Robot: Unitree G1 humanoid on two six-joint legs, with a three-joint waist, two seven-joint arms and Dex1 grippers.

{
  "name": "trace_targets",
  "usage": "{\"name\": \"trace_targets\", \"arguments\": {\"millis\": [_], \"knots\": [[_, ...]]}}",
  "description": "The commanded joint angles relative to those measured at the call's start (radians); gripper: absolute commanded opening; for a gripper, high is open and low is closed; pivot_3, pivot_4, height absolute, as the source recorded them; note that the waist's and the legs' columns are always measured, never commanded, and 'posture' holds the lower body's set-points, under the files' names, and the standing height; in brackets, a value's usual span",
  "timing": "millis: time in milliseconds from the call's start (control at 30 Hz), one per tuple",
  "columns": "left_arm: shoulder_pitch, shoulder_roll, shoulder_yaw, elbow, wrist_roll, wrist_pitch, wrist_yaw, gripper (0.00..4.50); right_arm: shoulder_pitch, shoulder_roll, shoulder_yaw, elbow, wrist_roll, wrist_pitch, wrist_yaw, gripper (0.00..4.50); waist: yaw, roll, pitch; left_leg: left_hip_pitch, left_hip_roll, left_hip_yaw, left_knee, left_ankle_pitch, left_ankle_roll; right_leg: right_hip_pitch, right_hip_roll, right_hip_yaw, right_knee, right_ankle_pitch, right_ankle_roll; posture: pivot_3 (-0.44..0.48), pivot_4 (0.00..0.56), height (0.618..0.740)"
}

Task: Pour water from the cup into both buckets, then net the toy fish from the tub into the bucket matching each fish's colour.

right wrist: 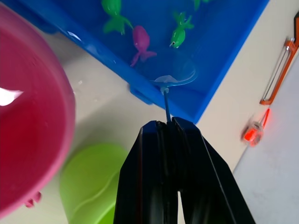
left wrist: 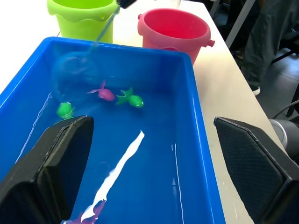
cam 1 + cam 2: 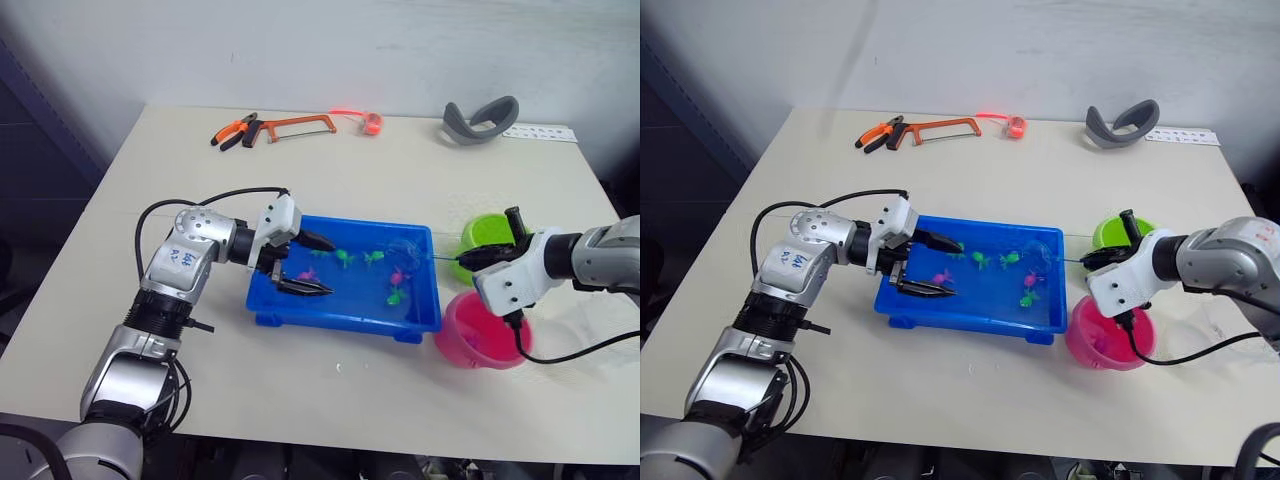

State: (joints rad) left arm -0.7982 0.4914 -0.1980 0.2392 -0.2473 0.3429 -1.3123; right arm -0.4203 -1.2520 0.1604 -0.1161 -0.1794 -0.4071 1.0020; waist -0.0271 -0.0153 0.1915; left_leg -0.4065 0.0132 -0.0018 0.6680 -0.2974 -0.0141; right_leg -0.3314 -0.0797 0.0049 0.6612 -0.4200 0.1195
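Wide-spread, the left end effector [image 3: 308,264] hangs over the blue tub [image 3: 345,318], while the right end effector [image 1: 169,127] pinches the net [image 1: 174,78] handle beside the pink bucket [image 3: 482,335] and green bucket [image 3: 487,236]; a hacksaw [image 3: 296,127] lies across the table [image 3: 120,180].

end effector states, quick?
Left end effector: open, empty, over the tub.
Right end effector: shut on the net handle.

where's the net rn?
In the right wrist view the right gripper is shut on the net's handle, and the net has its hoop dipped into the blue tub at the end nearest the green bucket and pink bucket.
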Motion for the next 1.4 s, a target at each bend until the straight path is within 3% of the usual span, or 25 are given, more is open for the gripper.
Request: {"name": "trace_targets", "arguments": {"millis": [33, 233, 533, 833, 1033, 1400], "knots": [[-0.003, 0.009, 0.017, -0.034, -0.02, -0.002, -0.003, 4.48, 0.051, -0.009, -0.066, -0.075, 0.055, 0.067, 0.029, 0.0, 0.001, 0.0, 0.0, 0.0, 0.0, 0.0, 0.0, 0.0, 0.0, 0.0, 0.0, 0.0, 0.0, 0.0, 0.0, 0.0, 0.15, 0.74], [-0.022, 0.0, 0.01, -0.012, -0.018, -0.014, -0.012, 4.48, 0.141, 0.031, -0.141, -0.202, 0.166, 0.306, 0.051, 0.0, 0.001, 0.0, 0.0, 0.0, 0.0, 0.0, 0.001, 0.0, 0.0, 0.001, 0.0, 0.0, 0.001, 0.0, 0.0, 0.0, 0.15, 0.74], [-0.029, -0.008, 0.006, 0.013, -0.013, -0.032, -0.026, 4.48, 0.221, 0.167, -0.286, -0.379, 0.48, 0.917, 0.003, 0.0, 0.003, 0.0, 0.0, 0.0, 0.0, -0.001, 0.002, 0.0, 0.0, 0.001, 0.0, -0.001, 0.001, 0.0, 0.0, 0.0, 0.15, 0.74], [-0.035, -0.002, 0.013, 0.06, -0.006, -0.064, -0.034, 4.48, 0.257, 0.236, -0.414, -0.488, 0.685, 1.177, -0.055, 0.0, 0.004, 0.0, 0.0, 0.0, 0.0, -0.001, 0.001, 0.0, 0.0, 0.002, 0.001, -0.001, 0.0, 0.0, 0.0, 0.0, 0.15, 0.74], [-0.032, -0.016, 0.022, 0.026, -0.045, -0.027, -0.045, 4.48, 0.307, 0.278, -0.607, -0.594, 0.831, 1.298, -0.118, 0.0, 0.008, 0.0, 0.0, 0.0, -0.001, -0.002, 0.001, 0.0, 0.0, 0.002, 0.001, -0.001, 0.0, 0.0, 0.0, 0.0, 0.15, 0.74], [-0.097, -0.087, 0.008, 0.037, -0.099, 0.009, -0.09, 4.48, 0.655, 0.363, -1.212, -0.737, 1.021, 1.398, -0.069, 0.0, 0.049, 0.0, 0.0, 0.0, -0.001, -0.002, 0.0, 0.0, 0.0, 0.004, 0.001, 0.0, -0.001, 0.0, 0.001, 0.0, 0.15, 0.74]]}}
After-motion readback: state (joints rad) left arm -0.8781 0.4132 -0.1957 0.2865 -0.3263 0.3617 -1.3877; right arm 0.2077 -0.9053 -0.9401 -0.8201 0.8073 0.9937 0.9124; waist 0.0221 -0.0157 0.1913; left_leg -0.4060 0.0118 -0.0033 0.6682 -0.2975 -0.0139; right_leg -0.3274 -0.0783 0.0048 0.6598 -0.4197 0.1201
